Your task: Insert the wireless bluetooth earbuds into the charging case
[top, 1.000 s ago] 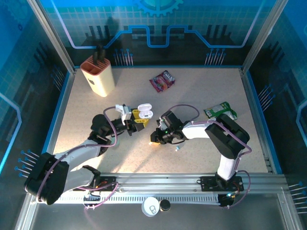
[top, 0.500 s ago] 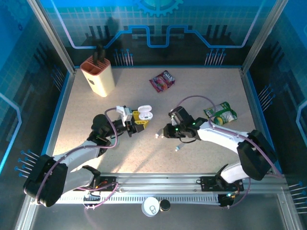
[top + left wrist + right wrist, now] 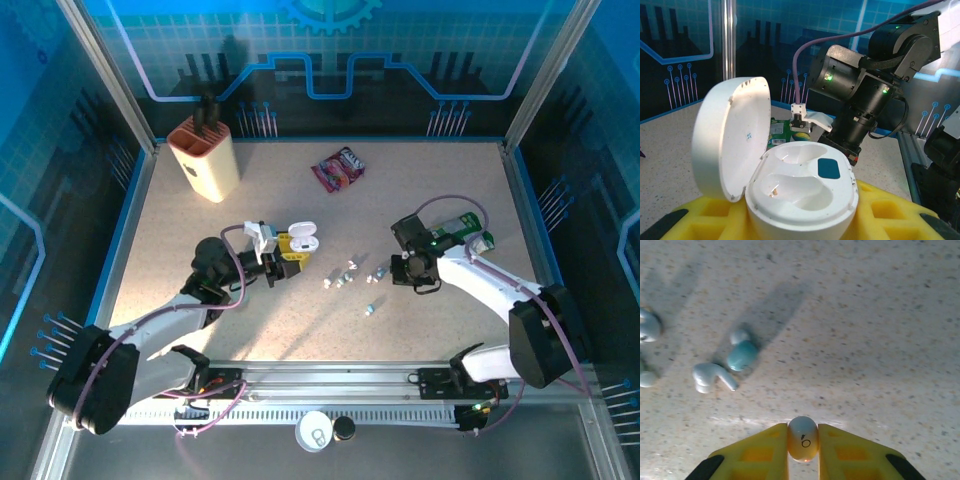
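Charging case (image 3: 800,185), lid up and both wells empty, sits clamped in the left gripper (image 3: 288,253). Right gripper (image 3: 803,442) pinches 1 white earbud (image 3: 802,432). Loose earbuds (image 3: 741,355) lie on the table (image 3: 880,315) just ahead-left of it. 0 look seated, so every bud remains.

the speckled beige desk (image 3: 420,180) carries a tan knife block (image 3: 203,158) standing near its far left corner, a red snack packet (image 3: 339,168) lying at far centre, and a green packet (image 3: 460,232) toward the right. around the middle lie tiny earbuds (image 3: 350,268) in a loose scatter, white and pale teal, with a lone bud (image 3: 370,309) apart on the near side. a teal bud (image 3: 742,355) lies just beside a white stemmed bud (image 3: 712,376).
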Robot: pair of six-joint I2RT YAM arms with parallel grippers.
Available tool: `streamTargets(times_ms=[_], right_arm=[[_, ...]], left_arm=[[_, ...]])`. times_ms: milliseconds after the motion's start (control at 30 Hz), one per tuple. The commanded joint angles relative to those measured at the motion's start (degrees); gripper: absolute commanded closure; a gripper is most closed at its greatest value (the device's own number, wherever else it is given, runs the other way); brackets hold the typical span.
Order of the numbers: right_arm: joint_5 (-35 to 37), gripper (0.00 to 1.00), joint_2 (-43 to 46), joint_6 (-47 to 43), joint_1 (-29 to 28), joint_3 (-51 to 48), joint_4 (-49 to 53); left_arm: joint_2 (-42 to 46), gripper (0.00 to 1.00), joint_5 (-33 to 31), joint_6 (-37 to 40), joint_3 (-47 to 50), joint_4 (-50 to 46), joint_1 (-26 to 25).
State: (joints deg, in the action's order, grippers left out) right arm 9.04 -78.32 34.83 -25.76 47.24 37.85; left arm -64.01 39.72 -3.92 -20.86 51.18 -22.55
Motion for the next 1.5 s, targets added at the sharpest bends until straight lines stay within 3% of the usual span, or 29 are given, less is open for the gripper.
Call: streamTargets(times_ms=[0, 200, 333, 533, 733, 1033, 1467], right_arm=[[2.19, 0.82, 0.21, -0.74, 1.23, 0.94, 3.64], [1.21, 0.81, 0.89, -0.33, 1.24, 1.01, 3.52], [-2.96, 0.8, 6.34, -0.02, 0.97, 1.01, 1.77], [-8.63, 0.8, 14.64, 2.2, -0.86, 5.24, 1.21], [-8.8, 0.8, 18.07, 3.75, -6.11, 11.74, 1.4], [-6.76, 0.8, 14.34, 3.67, -13.87, 18.28, -0.89], [-9.79, 0.8, 3.72, 1.08, -17.35, 26.12, -4.71]], left_arm=[[1.53, 0.62, 0.99, 1.22, -1.61, -0.46, 0.31], [1.26, 0.62, 1.34, 1.93, -1.46, -0.55, 0.31], [-0.49, 0.63, -0.42, 4.09, -1.89, -1.04, -0.78], [-6.12, 0.64, -10.08, 11.16, -3.68, 0.55, -6.62], [-14.13, 0.64, -19.52, 12.34, -5.27, 8.18, -9.81], [-19.43, 0.64, -26.96, 16.46, -6.25, 12.41, -13.37], [-19.14, 0.64, -26.44, 17.32, -5.83, 11.41, -14.77]])
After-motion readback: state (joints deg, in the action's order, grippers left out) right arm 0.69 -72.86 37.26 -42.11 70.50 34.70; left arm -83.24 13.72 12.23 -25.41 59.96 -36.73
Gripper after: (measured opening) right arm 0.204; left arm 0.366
